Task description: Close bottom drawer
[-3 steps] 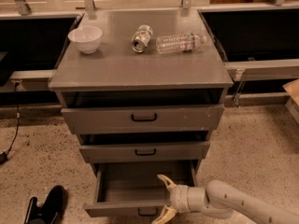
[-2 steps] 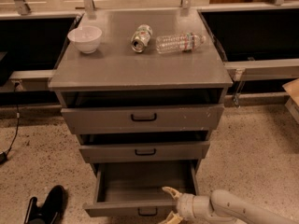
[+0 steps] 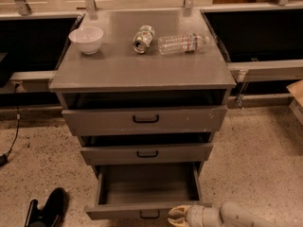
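The bottom drawer (image 3: 147,186) of the grey cabinet is pulled far out and shows an empty inside. Its low front panel (image 3: 123,212) with a small black bar handle (image 3: 149,215) lies along the lower edge of the camera view. My gripper (image 3: 176,216), cream-coloured with curved fingers (image 3: 177,210), sits at the right end of that front panel, just outside the drawer, touching or almost touching it. The white arm (image 3: 236,216) comes in from the lower right. The fingers are mostly closed and hold nothing.
The middle drawer (image 3: 147,152) and top drawer (image 3: 144,119) are each slightly ajar. On the cabinet top are a white bowl (image 3: 86,39), a tipped can (image 3: 143,38) and a lying plastic bottle (image 3: 182,42). A black shoe (image 3: 46,209) lies on the floor lower left.
My gripper has moved down and out of the drawer's inside to the front panel's right end. The drawer itself has not visibly moved.
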`<act>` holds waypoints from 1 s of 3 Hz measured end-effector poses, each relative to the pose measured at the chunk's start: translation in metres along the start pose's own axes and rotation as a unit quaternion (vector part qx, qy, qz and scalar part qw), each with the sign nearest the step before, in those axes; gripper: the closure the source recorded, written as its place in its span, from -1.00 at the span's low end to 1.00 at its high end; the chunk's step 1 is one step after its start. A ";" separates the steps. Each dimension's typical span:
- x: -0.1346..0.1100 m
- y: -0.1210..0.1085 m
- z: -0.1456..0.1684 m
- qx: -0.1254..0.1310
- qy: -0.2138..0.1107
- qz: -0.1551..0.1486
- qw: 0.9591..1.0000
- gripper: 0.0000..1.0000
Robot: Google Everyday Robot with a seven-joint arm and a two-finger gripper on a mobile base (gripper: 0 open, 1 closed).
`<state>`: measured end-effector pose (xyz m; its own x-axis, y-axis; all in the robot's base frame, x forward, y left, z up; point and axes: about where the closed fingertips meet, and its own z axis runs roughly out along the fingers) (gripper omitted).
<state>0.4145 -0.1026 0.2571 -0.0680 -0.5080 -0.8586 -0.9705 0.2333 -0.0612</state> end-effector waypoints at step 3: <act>0.058 0.007 0.028 0.047 0.049 0.002 0.998 1.00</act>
<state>0.4106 -0.1070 0.1926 -0.0985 -0.5847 -0.8052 -0.9443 0.3101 -0.1097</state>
